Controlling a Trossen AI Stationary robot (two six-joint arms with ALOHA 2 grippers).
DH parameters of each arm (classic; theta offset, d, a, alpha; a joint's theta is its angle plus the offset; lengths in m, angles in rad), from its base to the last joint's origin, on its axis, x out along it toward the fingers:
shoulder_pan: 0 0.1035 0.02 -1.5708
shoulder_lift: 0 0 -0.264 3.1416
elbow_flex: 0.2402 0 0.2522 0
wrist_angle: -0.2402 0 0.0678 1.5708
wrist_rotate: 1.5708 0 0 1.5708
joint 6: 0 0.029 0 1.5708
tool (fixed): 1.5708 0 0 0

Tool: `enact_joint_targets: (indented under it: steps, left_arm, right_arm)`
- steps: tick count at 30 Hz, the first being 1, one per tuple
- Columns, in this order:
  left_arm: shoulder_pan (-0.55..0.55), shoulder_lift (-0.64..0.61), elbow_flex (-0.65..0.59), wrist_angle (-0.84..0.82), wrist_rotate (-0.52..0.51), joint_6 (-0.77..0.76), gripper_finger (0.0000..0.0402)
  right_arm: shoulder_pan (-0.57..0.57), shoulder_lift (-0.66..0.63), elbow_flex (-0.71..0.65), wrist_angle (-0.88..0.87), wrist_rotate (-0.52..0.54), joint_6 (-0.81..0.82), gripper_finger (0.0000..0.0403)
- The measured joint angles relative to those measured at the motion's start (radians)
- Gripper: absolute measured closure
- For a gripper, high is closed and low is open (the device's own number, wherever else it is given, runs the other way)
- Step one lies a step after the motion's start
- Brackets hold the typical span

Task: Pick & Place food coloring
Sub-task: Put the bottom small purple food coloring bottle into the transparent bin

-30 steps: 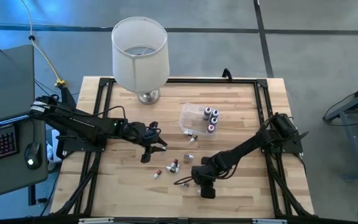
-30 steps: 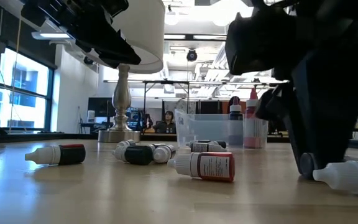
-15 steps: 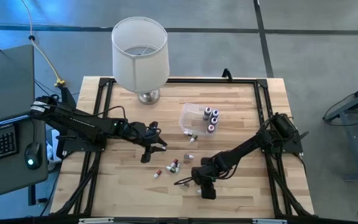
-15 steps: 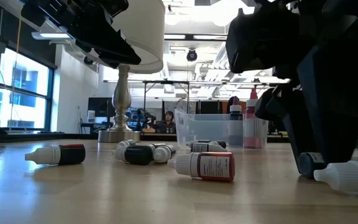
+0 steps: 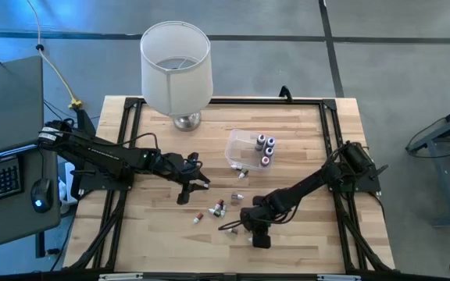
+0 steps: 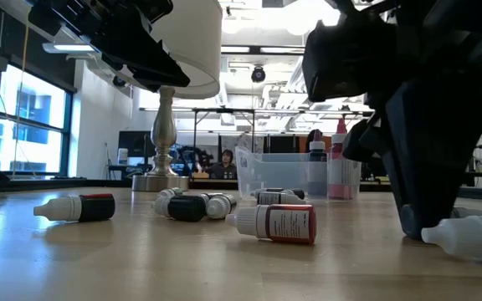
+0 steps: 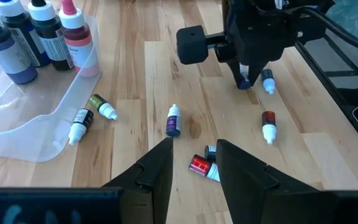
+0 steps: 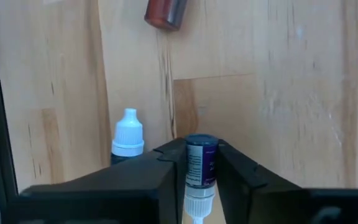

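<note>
Right pincer low on the bench, fingers straddling a blue-labelled food coloring bottle; bottle's long axis along the fingers, cap toward the wrist, seemingly gripped. Left pincer released, farther off

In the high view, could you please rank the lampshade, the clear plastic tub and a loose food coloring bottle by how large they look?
1. Lampshade, though it sits nearer the camera, which inflates it.
2. Clear plastic tub.
3. Loose food coloring bottle, far the smallest.
</note>
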Motion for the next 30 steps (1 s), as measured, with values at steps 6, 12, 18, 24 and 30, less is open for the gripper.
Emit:
enact_joint_targets:
  steps: [6,12,18,24,30]
  left_arm:
    - [0.0,0.0,0.0,0.004,0.0,0.0,0.0279]
    - [0.0,0.0,0.0,0.004,-0.001,-0.001,0.0279]
    - [0.0,0.0,0.0,0.004,-0.011,-0.001,0.0279]
    - [0.0,0.0,0.0,0.003,-0.011,-0.008,0.0279]
    - [0.0,0.0,0.0,0.003,-0.029,-0.051,0.0279]
  right_arm:
    - [-0.058,-0.088,-0.004,-0.002,0.184,-0.038,0.0334]
    - [-0.177,-0.206,-0.002,-0.007,0.496,-0.177,0.0341]
    - [-0.354,-0.261,-0.001,0.006,0.656,-0.378,0.0332]
    - [-0.519,-0.21,-0.001,-0.021,0.442,-0.473,0.0331]
    - [-0.592,-0.174,0.0,-0.076,0.301,-0.499,0.0329]
